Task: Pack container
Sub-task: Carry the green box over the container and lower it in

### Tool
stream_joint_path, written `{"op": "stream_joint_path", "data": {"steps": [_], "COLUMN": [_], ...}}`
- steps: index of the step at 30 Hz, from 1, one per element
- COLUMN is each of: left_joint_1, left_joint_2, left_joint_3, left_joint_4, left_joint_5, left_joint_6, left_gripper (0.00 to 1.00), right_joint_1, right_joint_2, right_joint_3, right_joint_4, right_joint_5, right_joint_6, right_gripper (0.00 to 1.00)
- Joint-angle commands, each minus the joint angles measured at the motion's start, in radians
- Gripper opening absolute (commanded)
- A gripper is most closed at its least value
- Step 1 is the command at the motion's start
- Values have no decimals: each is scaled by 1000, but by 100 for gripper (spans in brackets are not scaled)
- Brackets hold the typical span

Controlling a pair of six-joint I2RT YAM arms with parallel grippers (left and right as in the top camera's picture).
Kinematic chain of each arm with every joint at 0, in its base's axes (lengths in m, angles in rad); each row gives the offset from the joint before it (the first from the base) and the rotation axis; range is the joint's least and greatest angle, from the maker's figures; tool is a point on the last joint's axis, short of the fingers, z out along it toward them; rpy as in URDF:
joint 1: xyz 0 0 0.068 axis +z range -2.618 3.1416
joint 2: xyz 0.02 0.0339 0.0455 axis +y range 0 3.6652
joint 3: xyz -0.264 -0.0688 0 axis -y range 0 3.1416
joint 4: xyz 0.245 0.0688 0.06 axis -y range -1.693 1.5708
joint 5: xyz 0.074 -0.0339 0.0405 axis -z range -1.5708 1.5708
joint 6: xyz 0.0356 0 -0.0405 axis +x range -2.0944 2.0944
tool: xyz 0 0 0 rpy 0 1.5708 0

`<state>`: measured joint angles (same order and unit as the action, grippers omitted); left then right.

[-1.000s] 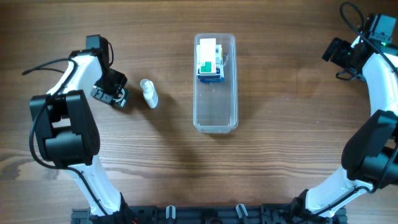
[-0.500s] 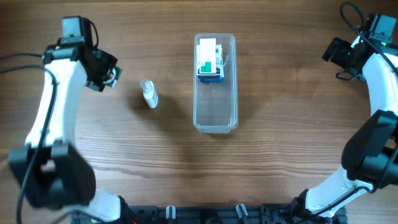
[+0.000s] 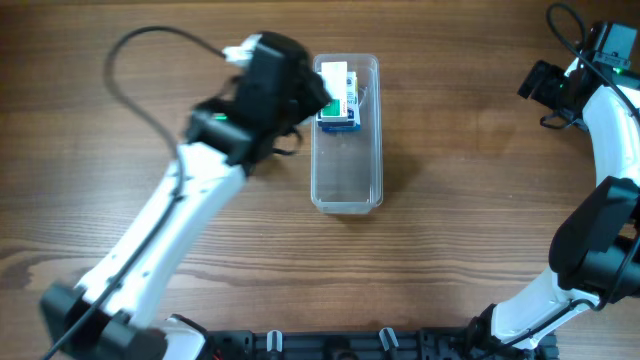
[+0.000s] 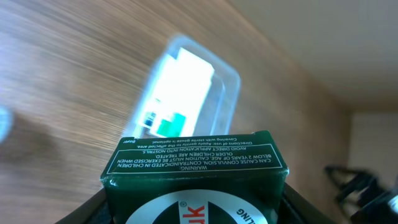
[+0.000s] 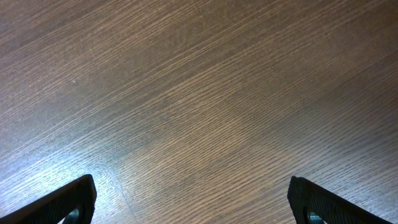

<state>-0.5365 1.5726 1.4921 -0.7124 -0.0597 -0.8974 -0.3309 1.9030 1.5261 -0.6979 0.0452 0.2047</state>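
Observation:
The container, a long clear plastic tub, lies lengthwise at the table's middle. A white and green box lies in its far end. My left gripper is shut on a dark green printed box and holds it above the table, short of the container. The white and green box shows blurred inside. In the overhead view the left arm is raised and blurred at the container's left side, hiding its gripper. My right gripper is open and empty at the far right.
The small white bottle that lay left of the container is hidden under the left arm in the overhead view. The right wrist view shows only bare wooden tabletop. A black rail runs along the front edge.
My left arm has swung up and to the right, from the table's far left to the container's left side, and now covers the white bottle. The right arm has not moved.

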Motion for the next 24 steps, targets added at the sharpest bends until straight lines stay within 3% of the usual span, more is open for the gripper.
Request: {"op": "stream_joint_path", "data": {"steps": [1, 6, 12, 24], "left_joint_1": [-97, -144, -154, -177], "left_joint_2": [112, 286, 374, 404], "left_joint_3": [12, 12, 12, 12], "left_joint_4": [43, 93, 82, -54], "left_joint_5": [-53, -55, -53, 40], "left_joint_6": [86, 121, 266, 261], "left_gripper": [59, 59, 60, 60], "right_joint_1": [0, 0, 0, 0], "right_joint_2": [14, 14, 14, 14], "right_joint_3": [-5, -5, -5, -5], "right_joint_4": [3, 3, 3, 3], "right_joint_5": [3, 3, 3, 3], "right_joint_6": [12, 12, 12, 11], "right_gripper": [100, 100, 100, 100]}}
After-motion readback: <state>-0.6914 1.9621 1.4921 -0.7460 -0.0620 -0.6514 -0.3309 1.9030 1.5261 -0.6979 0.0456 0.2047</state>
